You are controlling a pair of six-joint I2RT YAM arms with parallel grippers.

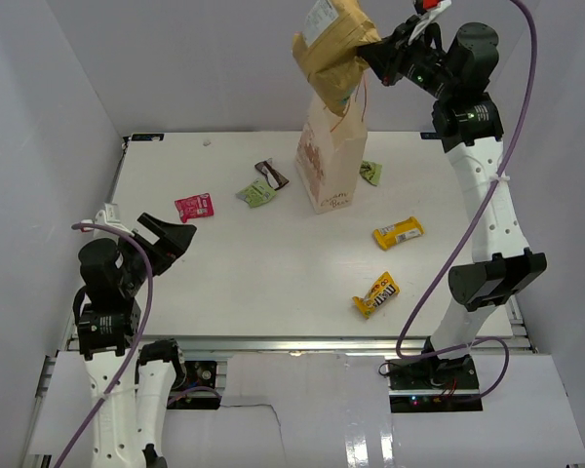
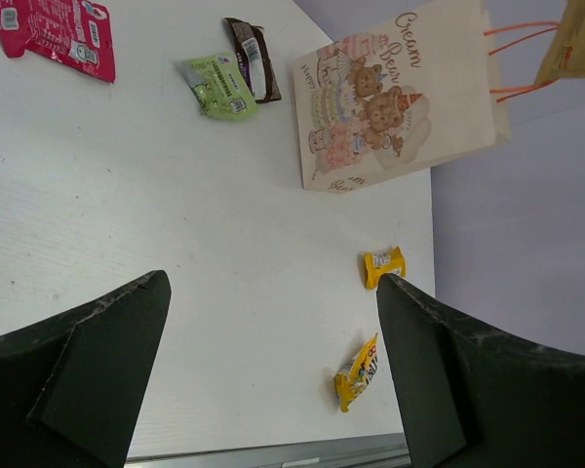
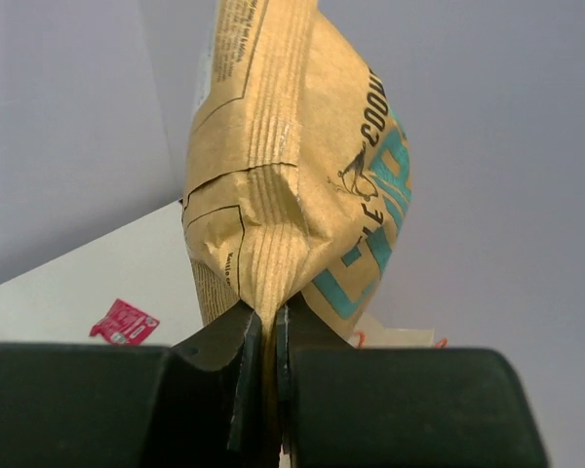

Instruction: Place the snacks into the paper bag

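Tan-yellow crinkled paper chip bag (image 1: 330,49): pinched by its crimped seam and hanging in the air directly over the paper bag's mouth. Teal lettering shows on one face. I cannot tell whether its lower corner has entered the opening.
My right pincer (image 3: 268,327): pressed together on that seam, with the bag standing up between both fingers. My arm is raised high over the far side of the desk.
Tall cream paper bag with thin red cord handles (image 1: 330,161): upright on the far half of the white desk (image 1: 273,278). A reddish print of bears and the words "Cream Bear" face my left wrist camera.
My left pincer (image 2: 273,283): spread wide and gripping nothing. It sits well above the left part of the desk, aimed toward the bag.
Pink flat packet (image 1: 194,206): lying on the desk well left of the paper bag.
Light green packet (image 1: 256,193) and dark brown wrapper (image 1: 271,174): side by side between the pink packet and the paper bag. They touch.
Second green packet (image 1: 371,172): on the desk just right of the paper bag's base.
Yellow candy bar (image 1: 398,233): flat on the desk, right of the bag and nearer to me.
Yellow M&M's pouch (image 1: 375,293): close to the desk's near edge, nearer to me than the candy bar.
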